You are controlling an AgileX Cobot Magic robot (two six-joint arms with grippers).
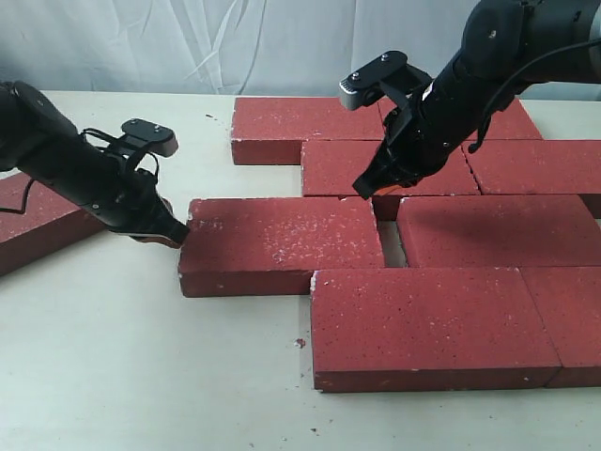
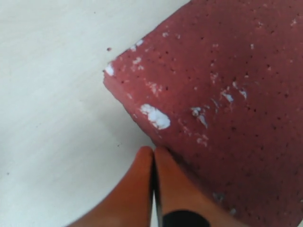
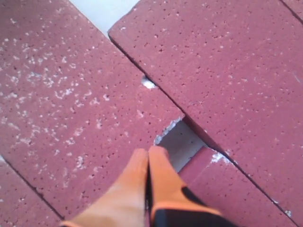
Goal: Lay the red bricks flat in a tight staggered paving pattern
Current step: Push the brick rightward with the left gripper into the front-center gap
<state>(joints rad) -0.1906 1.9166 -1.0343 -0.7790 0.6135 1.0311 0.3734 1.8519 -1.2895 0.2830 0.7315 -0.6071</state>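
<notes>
At red brick's (image 1: 282,242) L end: L gripper (image 1: 178,233), tips together; R gripper (image 1: 365,188) likewise, empty.

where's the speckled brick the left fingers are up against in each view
exterior: the speckled brick lies centre-left, starting the third row from the back, with the left fingers at its end.
left wrist: the only brick shown, its chipped corner ahead of the shut fingers.
right wrist: the heavily specked brick beside the right fingers.
shared landmark: the bare gap at its other end, seen in exterior and right wrist only.
</notes>
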